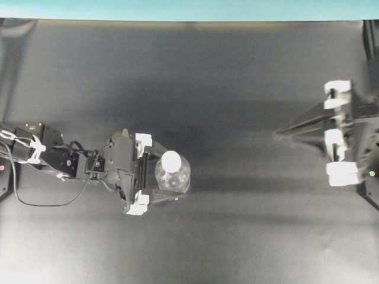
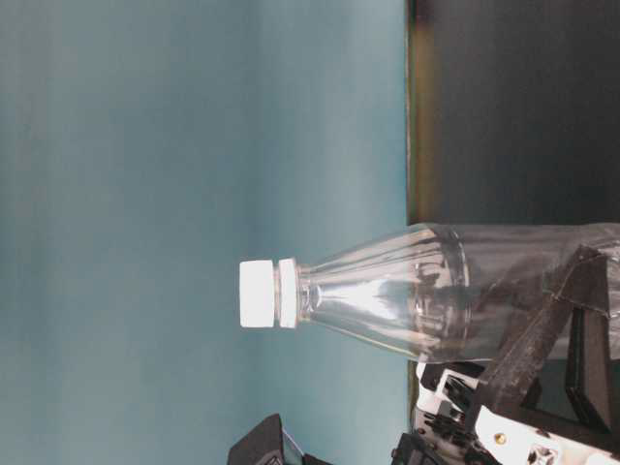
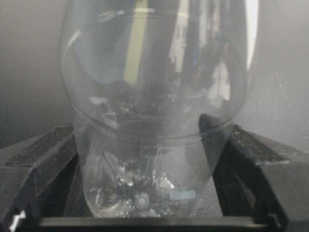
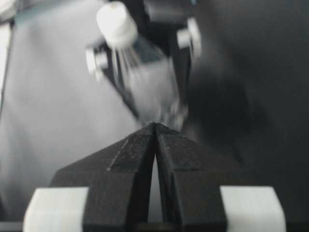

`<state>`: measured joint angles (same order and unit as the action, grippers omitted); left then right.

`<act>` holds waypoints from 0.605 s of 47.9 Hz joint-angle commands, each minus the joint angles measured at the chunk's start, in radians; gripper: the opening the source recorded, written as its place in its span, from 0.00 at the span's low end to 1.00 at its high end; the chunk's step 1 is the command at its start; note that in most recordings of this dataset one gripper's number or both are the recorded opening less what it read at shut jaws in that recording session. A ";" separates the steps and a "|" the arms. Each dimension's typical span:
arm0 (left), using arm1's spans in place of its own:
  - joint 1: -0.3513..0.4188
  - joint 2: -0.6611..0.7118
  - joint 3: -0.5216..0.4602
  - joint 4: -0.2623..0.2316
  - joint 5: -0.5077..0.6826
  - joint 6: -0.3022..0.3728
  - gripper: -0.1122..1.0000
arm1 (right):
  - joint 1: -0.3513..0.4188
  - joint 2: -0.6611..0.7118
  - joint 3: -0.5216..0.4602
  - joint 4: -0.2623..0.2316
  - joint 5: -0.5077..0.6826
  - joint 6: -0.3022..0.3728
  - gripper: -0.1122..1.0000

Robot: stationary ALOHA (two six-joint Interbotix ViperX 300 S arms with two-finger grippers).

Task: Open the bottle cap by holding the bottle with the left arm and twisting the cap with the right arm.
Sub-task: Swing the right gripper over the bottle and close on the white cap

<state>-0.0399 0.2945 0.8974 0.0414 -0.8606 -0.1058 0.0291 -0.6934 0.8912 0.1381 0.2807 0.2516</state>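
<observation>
The clear bottle [image 1: 177,180] stands upright left of the table's middle, with the white bottle cap [image 1: 171,160] on its neck. The left arm's gripper [image 1: 169,176] reaches in from the left, and its two black fingers [image 3: 43,159] lie against either side of the bottle [image 3: 154,121] low on its body. In the table-level view, which is turned sideways, the cap [image 2: 257,294] sits well clear of the gripped part of the bottle [image 2: 407,291]. The right arm's gripper [image 1: 277,135] hangs at the far right, shut and empty, its tip [image 4: 154,124] pointing at the distant bottle [image 4: 149,77] and cap [image 4: 116,21].
A black mat [image 1: 237,236] covers the table. A teal wall [image 1: 189,9] runs along its far edge. A loose black cable [image 1: 35,204] loops beside the left arm.
</observation>
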 commanded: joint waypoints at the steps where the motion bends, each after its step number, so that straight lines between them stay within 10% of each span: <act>1: -0.009 -0.002 -0.005 0.003 0.003 0.000 0.85 | 0.003 0.044 -0.095 0.028 0.146 0.009 0.13; 18: -0.008 -0.003 -0.005 0.005 0.009 -0.005 0.85 | -0.006 0.330 -0.515 0.066 0.580 0.115 0.81; 29: -0.008 -0.003 -0.009 0.003 0.018 -0.006 0.85 | -0.031 0.529 -0.750 0.067 0.827 0.314 0.77</act>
<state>-0.0414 0.2915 0.8943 0.0414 -0.8483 -0.1089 0.0123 -0.2194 0.2316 0.2025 1.0370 0.5062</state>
